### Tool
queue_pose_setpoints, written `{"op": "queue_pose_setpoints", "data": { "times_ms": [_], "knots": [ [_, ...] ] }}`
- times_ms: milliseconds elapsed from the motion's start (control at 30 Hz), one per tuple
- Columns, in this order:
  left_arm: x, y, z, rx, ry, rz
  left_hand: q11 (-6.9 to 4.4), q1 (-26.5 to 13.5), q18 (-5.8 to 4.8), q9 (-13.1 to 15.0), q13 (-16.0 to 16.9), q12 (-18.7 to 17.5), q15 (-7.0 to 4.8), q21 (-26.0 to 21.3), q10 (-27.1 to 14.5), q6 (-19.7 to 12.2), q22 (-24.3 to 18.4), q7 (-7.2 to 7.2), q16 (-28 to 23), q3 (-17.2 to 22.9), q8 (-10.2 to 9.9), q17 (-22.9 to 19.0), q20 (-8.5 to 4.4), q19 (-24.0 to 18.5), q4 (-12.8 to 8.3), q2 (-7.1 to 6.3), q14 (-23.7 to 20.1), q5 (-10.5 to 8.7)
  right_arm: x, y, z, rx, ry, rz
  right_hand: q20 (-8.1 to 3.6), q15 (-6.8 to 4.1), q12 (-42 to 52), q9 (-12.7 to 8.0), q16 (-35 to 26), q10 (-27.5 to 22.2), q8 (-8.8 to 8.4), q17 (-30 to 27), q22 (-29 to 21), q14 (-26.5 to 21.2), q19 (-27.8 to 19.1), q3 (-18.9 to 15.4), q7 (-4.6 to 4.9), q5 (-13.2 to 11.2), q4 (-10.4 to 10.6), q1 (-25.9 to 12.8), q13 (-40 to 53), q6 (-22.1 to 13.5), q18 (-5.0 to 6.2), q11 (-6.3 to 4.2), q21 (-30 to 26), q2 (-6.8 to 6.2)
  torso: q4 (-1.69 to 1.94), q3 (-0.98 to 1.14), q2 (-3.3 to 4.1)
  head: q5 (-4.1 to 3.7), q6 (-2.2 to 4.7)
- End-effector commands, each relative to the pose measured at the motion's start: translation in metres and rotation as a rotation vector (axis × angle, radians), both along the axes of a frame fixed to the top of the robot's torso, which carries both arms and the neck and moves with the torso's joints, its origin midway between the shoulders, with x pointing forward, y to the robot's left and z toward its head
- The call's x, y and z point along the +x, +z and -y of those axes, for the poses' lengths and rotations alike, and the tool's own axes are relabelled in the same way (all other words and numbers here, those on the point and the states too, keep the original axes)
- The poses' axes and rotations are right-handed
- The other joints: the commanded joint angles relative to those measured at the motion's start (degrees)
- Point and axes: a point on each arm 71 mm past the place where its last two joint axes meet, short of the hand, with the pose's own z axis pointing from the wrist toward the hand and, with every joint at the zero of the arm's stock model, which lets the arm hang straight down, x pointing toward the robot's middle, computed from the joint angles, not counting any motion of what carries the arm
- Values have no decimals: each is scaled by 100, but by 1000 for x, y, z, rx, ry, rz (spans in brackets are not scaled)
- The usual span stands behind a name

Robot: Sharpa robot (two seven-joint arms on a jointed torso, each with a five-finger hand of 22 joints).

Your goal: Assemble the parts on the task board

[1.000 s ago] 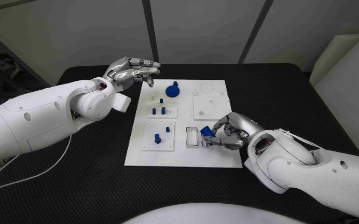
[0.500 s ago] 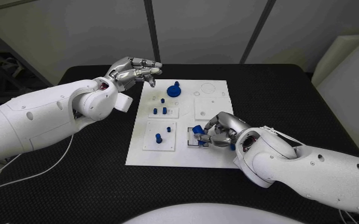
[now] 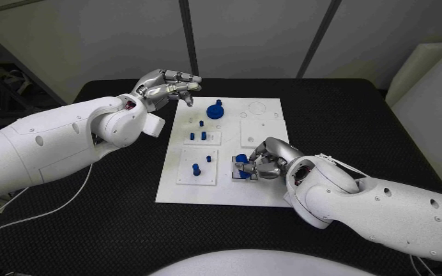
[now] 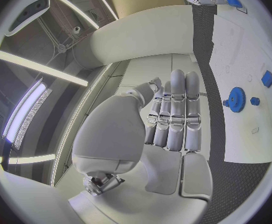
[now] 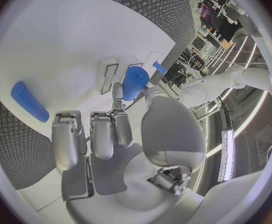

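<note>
Writing: no brand, label or lettering can be read on any of the things.
Task board: the white task board (image 3: 260,194) lies in the middle of the black table (image 3: 110,218), long side running near to far.
Right hand: the right hand (image 3: 265,162) sits over the near right part of the board, fingers curled round a small blue part (image 3: 242,159), which it holds against a small white frame (image 3: 239,172) on the board. In the right wrist view the same blue part (image 5: 135,82) sits between its fingertips, beside slot-shaped openings in the board.
Left hand: the left hand (image 3: 167,87) hangs above the board's far left corner, fingers held out nearly straight with nothing in them.
Other parts: a blue gear (image 3: 214,110) stands at the far end of the board; small blue pegs (image 3: 198,136) stand in a square nearer the middle, and another blue peg (image 3: 195,170) in the near left square.
Change: over the last second the right hand has carried its blue part a little way leftward, at the white frame. The left hand has stayed where it was.
</note>
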Motion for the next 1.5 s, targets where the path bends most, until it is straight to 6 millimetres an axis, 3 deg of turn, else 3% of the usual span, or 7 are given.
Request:
{"op": "queue_pose_setpoints", "data": {
  "times_ms": [33,233,333,500,767,1067,1500],
  "knots": [
    [0,1,1,-10,-11,2,3,-4,-66,-7,-6,-12,3,-2,-43,-37,-8,6,-24,-25,-35,-7,36,20,-2,51,26,-26,1,1,-1,-13,4,6,-45,-38,-52,26,-42,151,-45,683,1506,414,603,-43,8,-170,16,-137,761,52,-42,-46,17,-31,-1,-1,-2,5,-4],
    [0,1,1,-10,-11,2,3,-4,-66,-7,-6,-12,3,-2,-43,-37,-8,6,-24,-25,-35,-7,36,20,-2,51,26,-26,1,1,-2,-21,11,11,-54,-45,-98,147,-62,140,-117,660,1506,410,603,-128,4,-880,23,-469,739,91,-42,-49,17,-143,1,-2,1,12,-19],
    [0,1,1,-9,-11,1,3,-4,-66,-7,-6,-12,3,-2,-43,-37,-8,6,-24,-25,-35,-7,36,20,-2,51,26,-26,1,1,-2,-22,6,14,-56,-46,-113,186,-69,135,-144,653,1506,408,603,-172,5,-1014,28,-599,732,93,-42,-48,17,-189,0,-3,3,15,-19],
    [0,1,1,-9,-11,1,3,-4,-66,-7,-6,-12,3,-2,-43,-37,-8,6,-24,-25,-35,-7,36,20,-2,51,26,-26,2,2,-1,-21,-1,23,-64,-51,-143,233,-81,124,-177,636,1506,404,603,-295,5,-1031,30,-805,716,90,-42,-51,17,-246,0,-2,-1,17,-21],
    [-1,1,1,-9,-11,0,3,-4,-66,-7,-6,-12,3,-2,-43,-37,-8,6,-24,-25,-35,-7,36,20,-2,51,26,-26,1,4,-1,-14,2,40,-66,-50,-160,305,-86,120,-219,636,1506,404,603,-510,5,-1022,16,-852,712,95,-42,-51,17,-75,-2,3,-4,34,-15],
    [-1,1,0,-9,-11,1,3,-4,-66,-7,-6,-12,3,-2,-43,-37,-8,6,-24,-25,-35,-7,36,20,-2,51,26,-26,-4,9,-4,-10,41,67,-66,-56,-153,461,-90,134,-292,648,1506,409,603,-348,-8,-659,-328,396,733,170,-42,-61,17,43,-10,2,-4,32,-38],
    [0,1,0,-9,-11,0,3,-4,-66,-7,-6,-12,3,-2,-43,-37,-8,6,-24,-25,-35,-7,36,20,-2,51,26,-26,-5,10,-7,-20,58,78,-65,-57,-139,501,-86,144,-308,658,1506,412,603,-373,-14,-655,-382,543,748,208,-42,-65,17,73,-2,-2,-6,38,-42]
  ]
}}
